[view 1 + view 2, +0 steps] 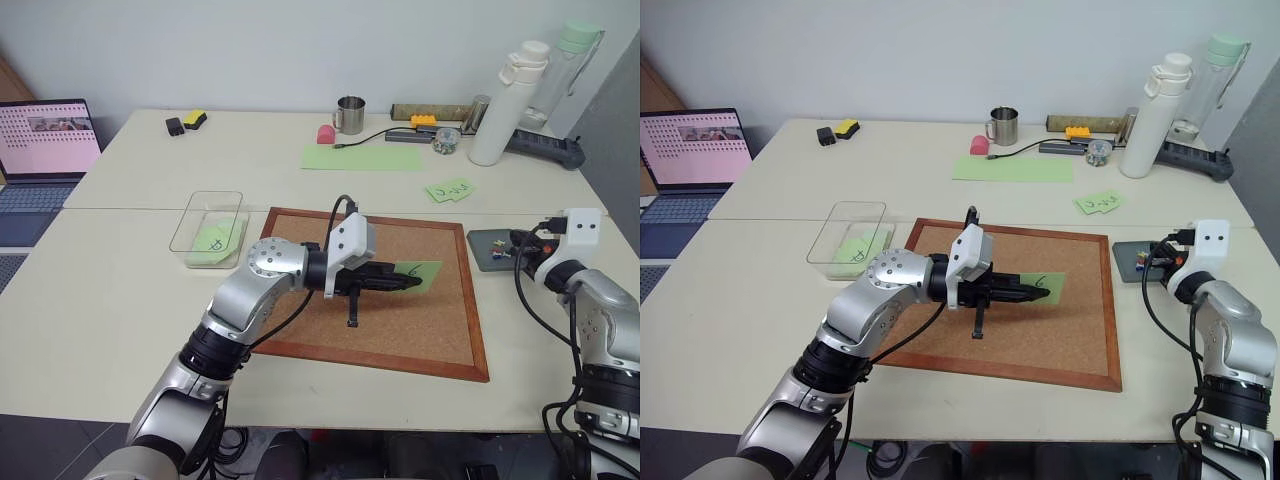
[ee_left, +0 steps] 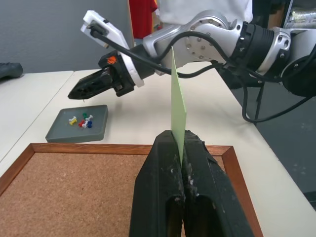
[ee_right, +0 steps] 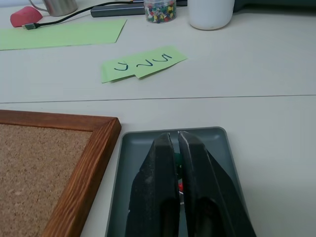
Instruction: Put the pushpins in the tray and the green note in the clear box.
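My left gripper [image 1: 412,283] is shut on the green note [image 1: 424,271], holding it by one edge above the corkboard [image 1: 400,335]. In the left wrist view the green note [image 2: 177,98] stands edge-on out of the closed fingers [image 2: 197,163]. At the right, the grey tray [image 2: 61,132] lies beside the board with several coloured pushpins [image 2: 84,121] in it. My right gripper [image 3: 174,137] hangs just over the tray [image 3: 217,148], its fingers a narrow gap apart with a green pushpin seen between them. The clear box [image 1: 190,215] sits left of the board with a green note inside.
A laptop [image 1: 40,150] stands at the far left. Along the back are a mug [image 1: 350,115], a large green sheet [image 1: 360,157], a jar of pins [image 1: 447,140] and a white bottle [image 1: 510,100]. Scribbled green notes [image 1: 450,190] lie behind the tray.
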Tool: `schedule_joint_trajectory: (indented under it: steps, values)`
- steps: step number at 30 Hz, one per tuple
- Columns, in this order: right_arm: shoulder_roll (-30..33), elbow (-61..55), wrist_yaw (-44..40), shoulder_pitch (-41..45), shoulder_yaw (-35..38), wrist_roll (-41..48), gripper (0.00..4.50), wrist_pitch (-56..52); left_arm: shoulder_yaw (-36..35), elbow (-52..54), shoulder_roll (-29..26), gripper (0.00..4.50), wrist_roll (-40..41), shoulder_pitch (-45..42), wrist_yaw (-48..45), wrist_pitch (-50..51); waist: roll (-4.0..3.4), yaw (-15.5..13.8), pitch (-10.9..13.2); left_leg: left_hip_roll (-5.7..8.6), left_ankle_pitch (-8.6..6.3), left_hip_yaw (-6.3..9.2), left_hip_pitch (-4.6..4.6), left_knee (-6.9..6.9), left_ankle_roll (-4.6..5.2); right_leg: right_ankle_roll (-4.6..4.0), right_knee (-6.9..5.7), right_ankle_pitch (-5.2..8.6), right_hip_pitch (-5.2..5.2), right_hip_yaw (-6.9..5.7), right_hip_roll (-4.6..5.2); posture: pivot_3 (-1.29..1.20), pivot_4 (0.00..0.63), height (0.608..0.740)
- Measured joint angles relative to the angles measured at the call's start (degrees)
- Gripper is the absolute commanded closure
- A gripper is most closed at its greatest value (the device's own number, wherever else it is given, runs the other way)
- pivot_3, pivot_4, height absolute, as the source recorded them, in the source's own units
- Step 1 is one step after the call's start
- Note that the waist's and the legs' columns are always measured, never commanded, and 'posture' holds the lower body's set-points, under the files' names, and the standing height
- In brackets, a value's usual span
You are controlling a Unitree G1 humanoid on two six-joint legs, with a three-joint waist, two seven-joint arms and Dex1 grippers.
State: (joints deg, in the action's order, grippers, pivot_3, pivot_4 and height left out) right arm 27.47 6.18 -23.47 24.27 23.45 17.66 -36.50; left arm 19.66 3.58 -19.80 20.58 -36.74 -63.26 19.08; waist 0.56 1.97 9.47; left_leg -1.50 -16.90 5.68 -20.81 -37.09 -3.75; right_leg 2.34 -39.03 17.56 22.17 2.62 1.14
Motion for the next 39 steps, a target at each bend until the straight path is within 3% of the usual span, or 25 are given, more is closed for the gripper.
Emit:
schedule_joint_trajectory:
  steps: [9, 31, 39]
  values:
    - [0.1, 6.6, -0.1, 1.7, -0.5, 1.0, 1.82, 1.2, 0.1, -1.2, -0.9, 4.5, -1.9, 0.0, -0.8, -1.7, 0.0, -0.1, 0.0, 0.0, 0.0, -0.01, -0.03, -0.01, 0.0, 0.0, 0.02, 0.0, 0.0, -0.02, 0.02, 0.0, 0.15, 0.74]
    - [1.5, 10.3, -2.6, 1.0, -3.2, 1.5, 1.82, 5.9, -3.6, -7.7, 2.0, 4.5, -6.4, -2.4, 6.6, -8.9, 0.0, 0.0, 0.0, -0.01, 0.02, -0.01, -0.03, -0.02, -0.04, 0.01, 0.0, 0.0, 0.02, -0.03, 0.01, 0.0, 0.15, 0.74]
    - [6.6, -5.7, -11.4, -0.1, -6.8, 4.2, 1.82, 7.8, -12.6, -6.6, -0.3, 4.5, -2.4, -2.4, 11.9, 0.0, -0.09, 0.1, 0.1, -0.04, 0.01, 0.06, -0.05, -0.04, -0.02, 0.01, 0.0, 0.0, 0.02, -0.09, -0.01, 0.0, 0.15, 0.74]
